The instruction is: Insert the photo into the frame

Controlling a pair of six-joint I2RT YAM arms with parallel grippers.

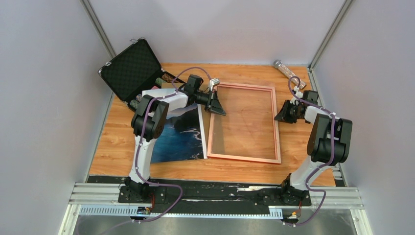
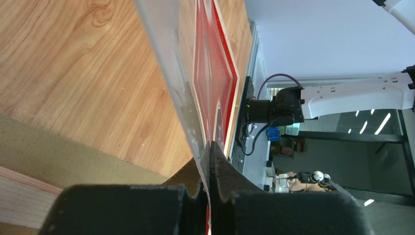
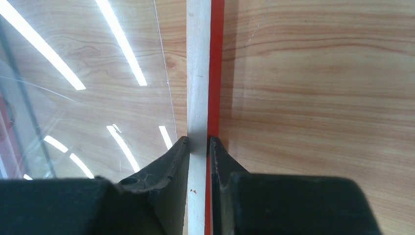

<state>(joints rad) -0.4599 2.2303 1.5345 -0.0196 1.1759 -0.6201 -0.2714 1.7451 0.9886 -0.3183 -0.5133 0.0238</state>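
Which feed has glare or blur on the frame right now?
Right wrist: ceiling-light streaks glare across the pane, but the frame at the right gripper is sharp. Left wrist: the clear sheet's edge in the left gripper sits close to the lens and looks soft, against a bright background. Top: even light, soft shadows, no glare.

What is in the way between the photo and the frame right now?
Nothing visible lies between them: the photo lies flat right beside the frame, along its left rail. The left arm reaches across above the photo's upper part, and the right gripper is at the frame's right rail.
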